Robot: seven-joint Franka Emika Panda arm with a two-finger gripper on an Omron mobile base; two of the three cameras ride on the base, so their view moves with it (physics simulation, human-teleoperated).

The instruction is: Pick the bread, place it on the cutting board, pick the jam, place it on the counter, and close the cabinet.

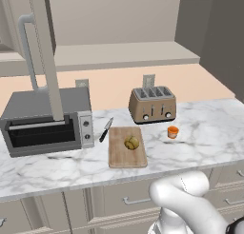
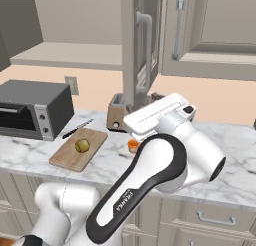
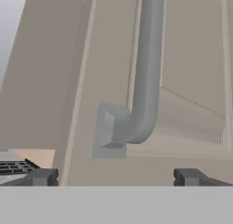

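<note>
We see the bread (image 1: 132, 142) on the cutting board (image 1: 119, 157) and the jam (image 1: 173, 131) right of the board on the counter (image 1: 209, 128). The gripper (image 3: 116, 177) (fingers spread, holding nothing) faces the open cabinet (image 3: 191, 59) door's handle (image 3: 145, 68); our push may glance off that bar.

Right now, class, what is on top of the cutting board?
The bread sits alone on the cutting board, roughly in its middle. The knife lies on the counter beside it, the jam further right. Whatever is under the board is covered.
</note>
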